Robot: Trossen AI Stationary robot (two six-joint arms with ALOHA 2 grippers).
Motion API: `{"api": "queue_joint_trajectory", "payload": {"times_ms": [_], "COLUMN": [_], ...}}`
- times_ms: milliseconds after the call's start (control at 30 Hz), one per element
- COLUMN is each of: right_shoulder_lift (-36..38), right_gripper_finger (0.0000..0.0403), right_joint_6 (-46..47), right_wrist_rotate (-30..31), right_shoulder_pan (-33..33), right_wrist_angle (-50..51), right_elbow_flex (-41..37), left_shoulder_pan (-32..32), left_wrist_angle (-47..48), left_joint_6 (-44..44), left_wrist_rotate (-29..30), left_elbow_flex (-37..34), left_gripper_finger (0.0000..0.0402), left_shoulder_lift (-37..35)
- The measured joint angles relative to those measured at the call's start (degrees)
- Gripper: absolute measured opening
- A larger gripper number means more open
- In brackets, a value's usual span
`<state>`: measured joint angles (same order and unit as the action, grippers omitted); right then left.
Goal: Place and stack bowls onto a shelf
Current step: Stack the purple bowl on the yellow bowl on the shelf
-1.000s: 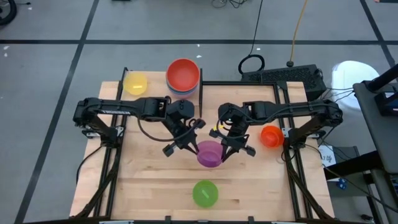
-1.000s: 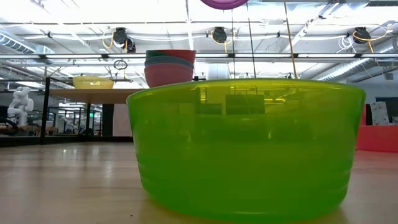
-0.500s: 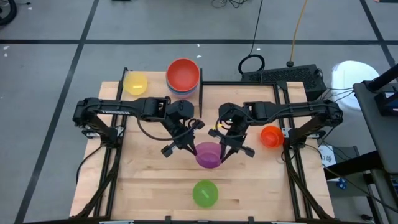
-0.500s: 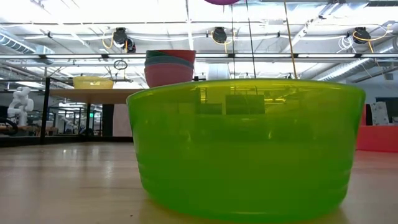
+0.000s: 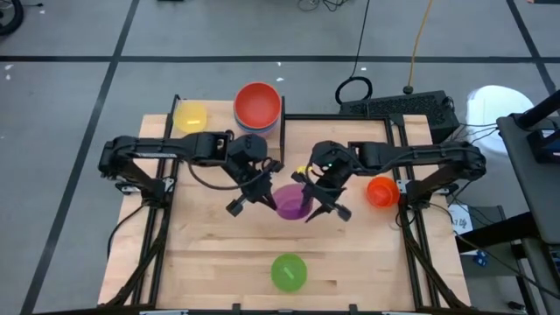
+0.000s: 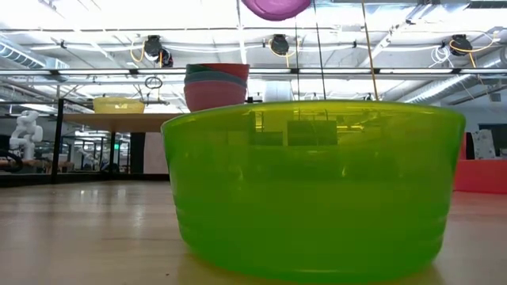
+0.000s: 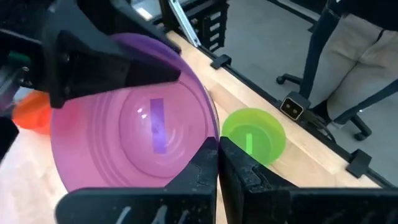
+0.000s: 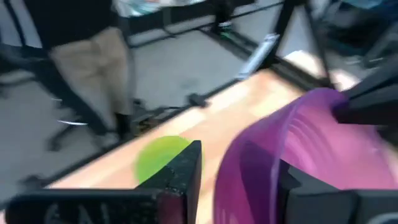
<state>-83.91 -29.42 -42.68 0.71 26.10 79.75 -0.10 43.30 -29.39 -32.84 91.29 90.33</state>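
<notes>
The purple bowl [image 5: 291, 203] hangs in the air over the middle of the table, tilted, between both grippers. My left gripper [image 5: 265, 191] [image 7: 217, 144] is shut on its rim. My right gripper [image 5: 313, 199] [image 8: 239, 160] is open at the bowl's opposite side, one finger on either side of the wall [image 8: 255, 155]. The shelf [image 6: 111, 120] stands at the table's far left. It carries the yellow bowl [image 5: 191, 115] and a stack of larger bowls with the red one on top [image 5: 257, 105]. On the table rest the green bowl [image 5: 289, 271] and the orange bowl [image 5: 381, 191]. My left gripper pinches the purple bowl's rim [image 7: 213, 127] between its two fingers, one inside the bowl and one outside. The bowl is lifted clear of the table and tilted. My right gripper's fingers [image 8: 183, 171] straddle the opposite rim; I cannot tell whether they touch it.
The green bowl [image 6: 313, 186] sits close to the near edge and fills the low view. The orange bowl lies beside my right arm at the table's right. A person's legs and an office chair show beyond the table's near edge [image 7: 367, 56].
Both grippers and the purple bowl between them have moved a little toward the table's far edge. The bowl has tipped further and stays clear of the table.
</notes>
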Motion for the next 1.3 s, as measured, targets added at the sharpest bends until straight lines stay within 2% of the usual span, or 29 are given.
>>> {"api": "queue_joint_trajectory", "payload": {"times_ms": [200,333,700,1067,1300], "right_shoulder_lift": [3.8,5.9,7.4,7.2,6.2], "right_gripper_finger": [0.0117,0.0120,0.0120,0.0120,0.0128], "right_joint_6": [-1.8,-3.4,-3.2,-4.0,1.5], "right_wrist_rotate": [14.2,17.7,19.6,20.9,22.0], "right_shoulder_pan": [0.1,-0.5,-2.2,-2.7,-2.7], "right_wrist_angle": [-1.8,-1.9,-6.9,-7.7,-8.3], "right_elbow_flex": [0.0,-0.1,-0.1,-0.1,-0.1], "left_shoulder_pan": [0.1,0.0,-0.1,-0.3,-0.3], "left_wrist_angle": [1.5,2.8,2.4,2.7,3.6], "left_joint_6": [3.0,5.5,6.6,7.4,7.5], "left_wrist_rotate": [1.9,6.9,10.0,8.6,4.8], "left_elbow_flex": [0.2,0.2,0.2,0.2,0.1], "left_gripper_finger": [0.0001,0.0001,0.0001,0.0001,0.0001], "left_shoulder_lift": [-2.4,-4.1,-8.7,-8.8,-8.1]}}
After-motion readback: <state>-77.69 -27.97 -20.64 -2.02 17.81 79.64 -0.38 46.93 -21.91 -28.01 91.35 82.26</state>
